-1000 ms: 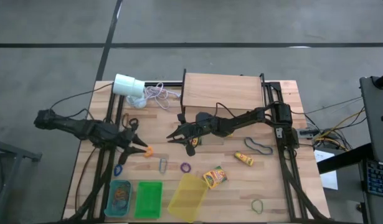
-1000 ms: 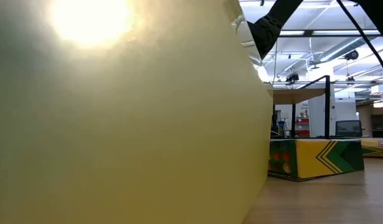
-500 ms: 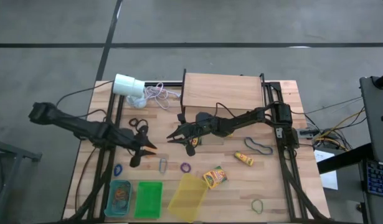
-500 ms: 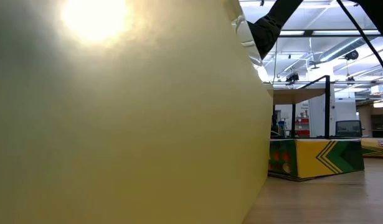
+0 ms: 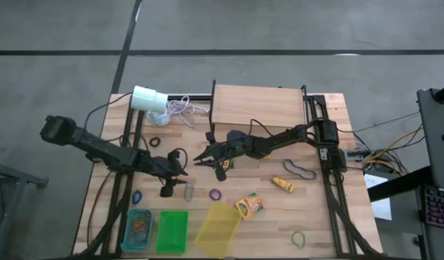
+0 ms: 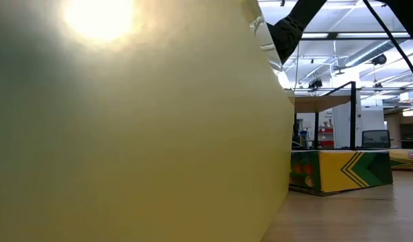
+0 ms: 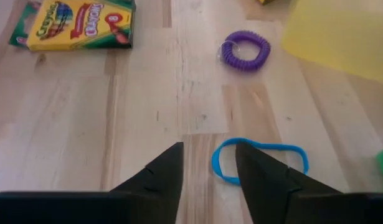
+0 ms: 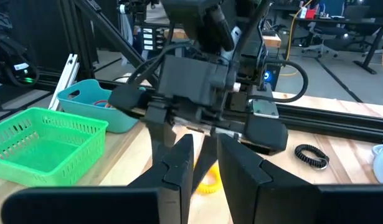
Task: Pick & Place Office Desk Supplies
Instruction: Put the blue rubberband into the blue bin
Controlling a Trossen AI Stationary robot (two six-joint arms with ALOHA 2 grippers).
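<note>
While the left hand (image 5: 180,173) hovers part-open and empty beside the blue band (image 7: 258,161) flat on the desk (image 5: 323,217), the right hand (image 8: 203,163) waits narrow mid-desk. Band looks light, floppy; likely pinch one thin edge.

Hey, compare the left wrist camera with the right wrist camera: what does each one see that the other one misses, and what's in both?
Only the left wrist view shows a blue rubber-band loop lying just past the left gripper, a purple coiled loop and a crayon box.

Only the right wrist view shows a teal bin, a black coiled loop and an orange loop beyond the right gripper.

Both show the wooden table, a green basket, and the left gripper, seen here head-on in the right wrist view.
</note>
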